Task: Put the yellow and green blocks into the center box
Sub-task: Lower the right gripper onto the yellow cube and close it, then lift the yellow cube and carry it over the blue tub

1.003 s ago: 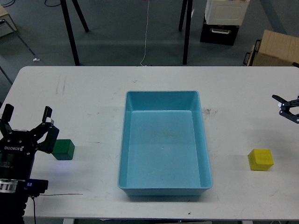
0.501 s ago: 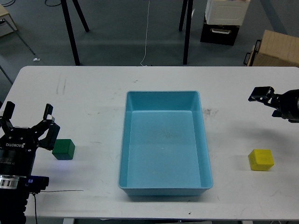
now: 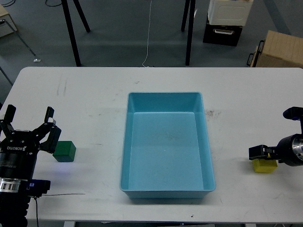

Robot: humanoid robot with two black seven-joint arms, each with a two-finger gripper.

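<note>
Blue box (image 3: 165, 189) sits mid-table on the white table (image 3: 94, 104), open side up, nothing inside it. Green block (image 3: 64, 151) is on the tabletop well left of the box, just beside the left gripper (image 3: 28, 124) — the near finger overlaps the block's left edge in view, can't tell if it touches. Left fingers are spread wide, holding nothing. Yellow block (image 3: 265, 165) is on the table well right of the box. Right gripper (image 3: 258, 152) is down over the block's top — seen dark and end-on, so can't tell how far apart its fingers are or whether it has a grip. Both blocks are outside the box.
</note>
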